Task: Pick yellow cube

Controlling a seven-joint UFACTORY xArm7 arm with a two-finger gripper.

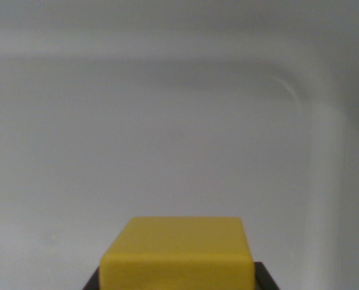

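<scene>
On my wrist view the cube (177,254) sits at the bottom centre of the frame, its yellow top and front face both showing. Dark tool (177,279) parts peek out at both lower corners of the cube, tight against its sides, so I read the tool as clamped on it. Behind it is a pale grey surface (167,133) with a faint raised curved rim toward the view's right.

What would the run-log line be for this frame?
view: wrist | yellow cube: bottom centre, between dark hand parts | surface: pale grey | grip: unclear
</scene>
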